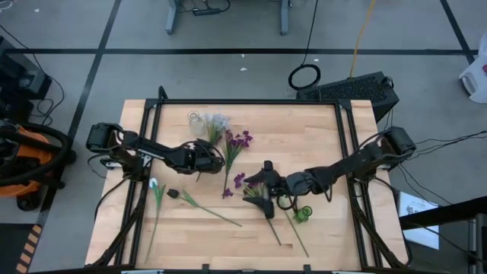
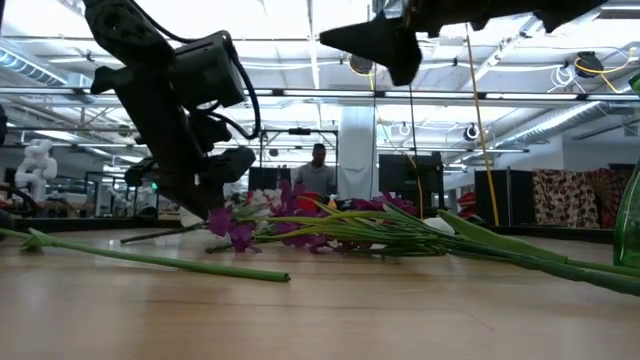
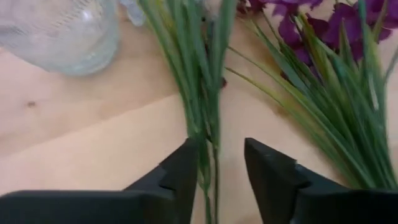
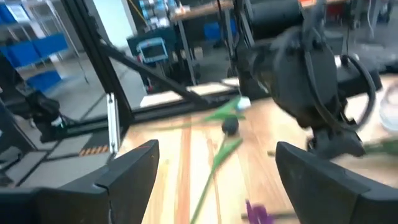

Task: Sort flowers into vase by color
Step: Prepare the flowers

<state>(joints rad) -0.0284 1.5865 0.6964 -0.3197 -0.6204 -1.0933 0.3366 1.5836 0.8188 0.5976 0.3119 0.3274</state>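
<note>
A pale grey-blue flower (image 1: pixel 218 124) lies at the far middle of the table beside a clear glass vase (image 1: pixel 196 118). My left gripper (image 1: pixel 213 158) is low and open, its fingers (image 3: pixel 180 171) on either side of that flower's green stalk (image 3: pixel 202 93). Purple flowers (image 1: pixel 240 141) lie just to its right, and more (image 1: pixel 240 181) lie mid-table. My right gripper (image 1: pixel 266 171) hangs above these, wide open and empty (image 4: pixel 214 168). A white bud (image 1: pixel 154 184) on a long stalk lies flat at the left front. My left gripper has the pale flower's stalk (image 3: pixel 205 165) between its open fingers, close to one of them. The fingers come in low, along the stalk's length. I cannot tell whether a finger touches it. The stalk lies flat on the table.
A small green vase (image 1: pixel 303 214) stands at the right front, also at the low view's right edge (image 2: pixel 630 225). Another green stalk (image 1: pixel 213 211) lies at the front middle. Black frame rails run along the table's left and right sides.
</note>
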